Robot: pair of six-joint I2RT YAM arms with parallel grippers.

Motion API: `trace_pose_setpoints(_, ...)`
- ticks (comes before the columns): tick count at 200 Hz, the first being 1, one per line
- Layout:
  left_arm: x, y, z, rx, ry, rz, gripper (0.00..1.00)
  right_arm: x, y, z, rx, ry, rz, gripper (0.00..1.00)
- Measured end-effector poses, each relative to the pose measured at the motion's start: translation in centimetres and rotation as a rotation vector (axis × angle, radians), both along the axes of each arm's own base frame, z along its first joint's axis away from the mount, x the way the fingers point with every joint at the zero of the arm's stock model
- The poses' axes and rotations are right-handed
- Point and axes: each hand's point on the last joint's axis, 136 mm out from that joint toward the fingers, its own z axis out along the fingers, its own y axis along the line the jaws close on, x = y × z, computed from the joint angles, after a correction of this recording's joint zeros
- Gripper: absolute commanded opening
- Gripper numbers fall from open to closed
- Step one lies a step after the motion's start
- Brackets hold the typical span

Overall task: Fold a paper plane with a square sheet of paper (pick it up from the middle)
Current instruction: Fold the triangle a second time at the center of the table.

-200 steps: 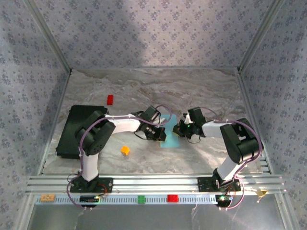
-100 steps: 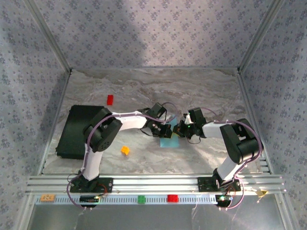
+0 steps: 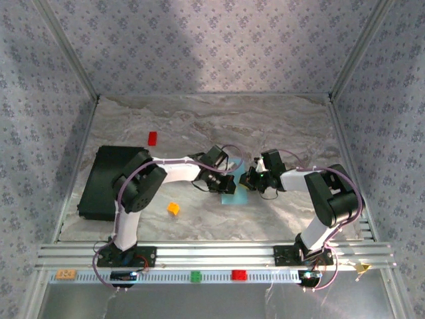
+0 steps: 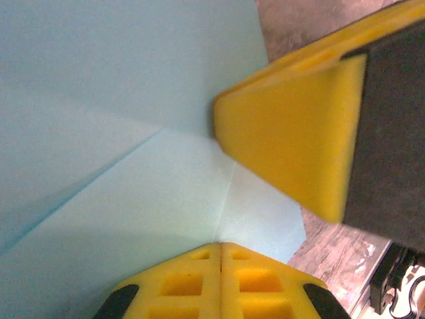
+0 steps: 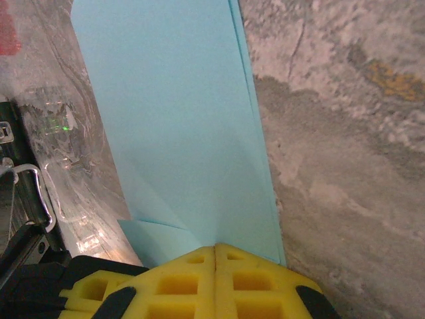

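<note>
Out at the middle of the bench (image 3: 199, 126), the left gripper (image 4: 221, 262) is closed, tips down on the square sheet of paper (image 4: 126, 86) where its diagonal creases meet. The right gripper (image 5: 216, 262), closed too, sits midway along the sheet, and the long axis runs straight away from its tips. Both touch it, so neither is nearer. I cannot tell which end is the nose.

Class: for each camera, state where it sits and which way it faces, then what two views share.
Top external: above and behind, looking down at the marble table; the left arm and the right arm show.
Left wrist: on the left arm, looking along its shut left pincer at the blue paper.
Right wrist: on the right arm, looking past its shut right pincer at the blue paper.
Shared: both wrist views show the creased blue paper.
</note>
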Motion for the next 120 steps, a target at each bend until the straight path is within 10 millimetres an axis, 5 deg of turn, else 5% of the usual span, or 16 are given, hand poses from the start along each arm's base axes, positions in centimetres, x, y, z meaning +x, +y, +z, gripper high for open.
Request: trace_pose_setpoints(120, -2.8, 3.0, -0.3, 0.027, 0.024, 0.002, 0.06, 0.0, -0.1, 0.0, 0.007, 0.004, -0.001, 0.0)
